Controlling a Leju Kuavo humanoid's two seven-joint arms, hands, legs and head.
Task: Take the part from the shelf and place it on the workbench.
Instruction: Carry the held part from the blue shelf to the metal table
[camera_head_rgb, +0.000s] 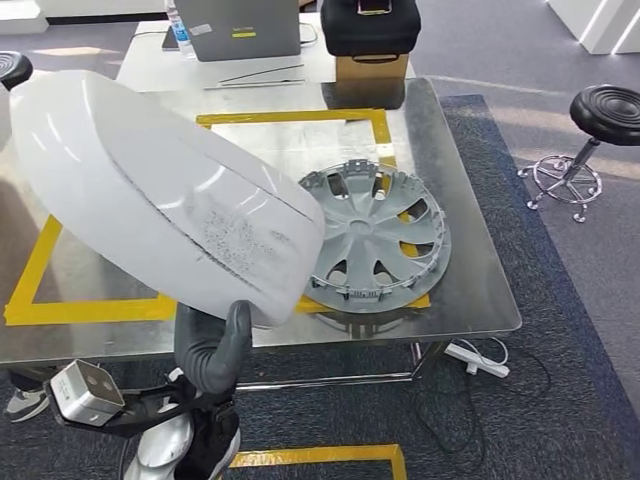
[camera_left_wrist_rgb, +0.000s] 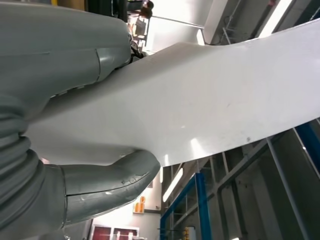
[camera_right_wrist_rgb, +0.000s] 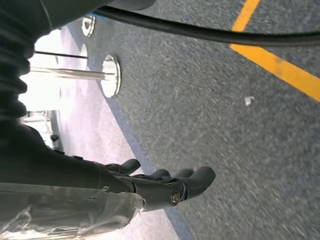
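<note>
left hand (camera_head_rgb: 215, 350) grips the speckled white part (camera_head_rgb: 166, 195) above the workbench (camera_head_rgb: 468, 290); right hand (camera_right_wrist_rgb: 166, 182) empty, fingers straight.

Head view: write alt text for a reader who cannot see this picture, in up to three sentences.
The robot's left hand holds a large white panel above a metal workbench marked with yellow tape. A grey wheel cover lies on the bench beside the panel. A black stool stands on the carpet.
</note>
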